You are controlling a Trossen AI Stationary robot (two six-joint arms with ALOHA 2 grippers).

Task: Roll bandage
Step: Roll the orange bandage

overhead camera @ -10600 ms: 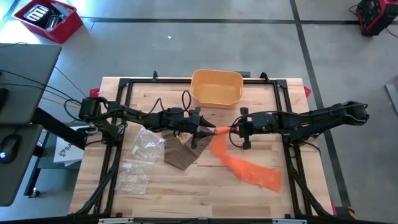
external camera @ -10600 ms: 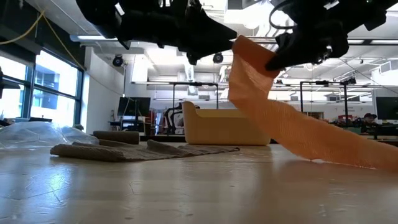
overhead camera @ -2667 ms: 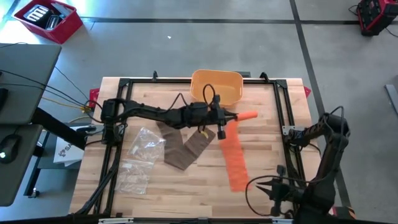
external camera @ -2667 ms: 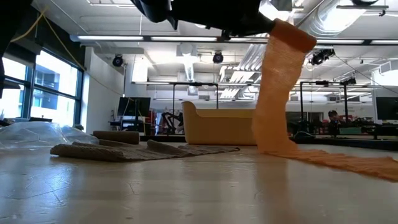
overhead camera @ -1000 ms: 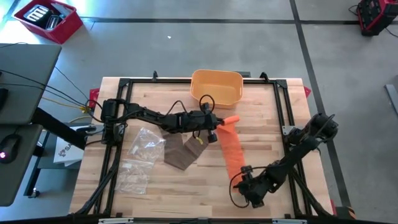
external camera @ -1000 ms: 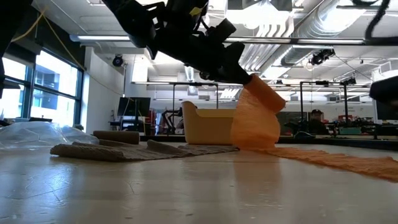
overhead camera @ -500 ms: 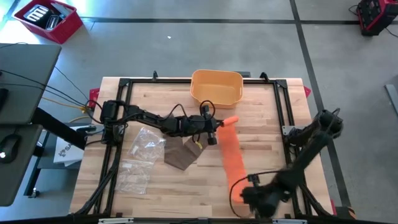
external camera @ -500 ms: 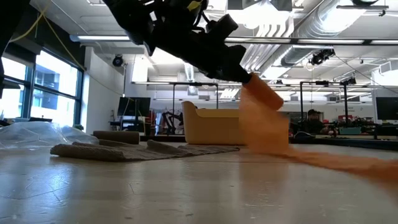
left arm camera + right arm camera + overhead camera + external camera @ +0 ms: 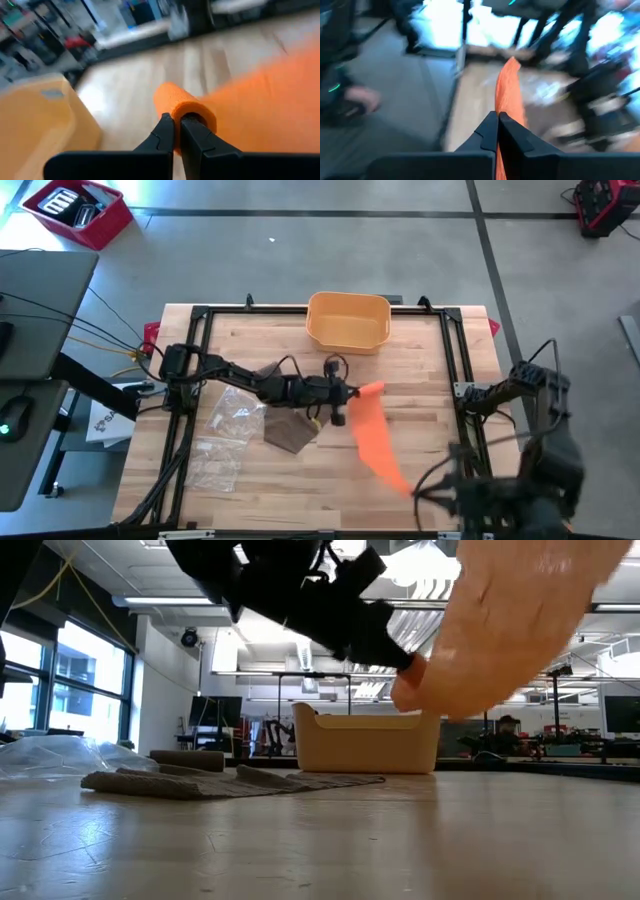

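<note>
Bandage (image 9: 373,426): your left tool (image 9: 177,131) is clamped on its rolled end above the desk (image 9: 430,380); your right tool (image 9: 497,131) pinches its loose tail.

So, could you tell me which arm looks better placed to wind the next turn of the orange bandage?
Probably the left: the left gripper is shut on the rolled end of the orange bandage, mid-table. The right gripper pinches its loose tail near the front edge.

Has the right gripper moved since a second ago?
Yes. The right gripper, shut on the orange bandage, has swung away from the yellow bin, toward the table's near right corner.
</note>
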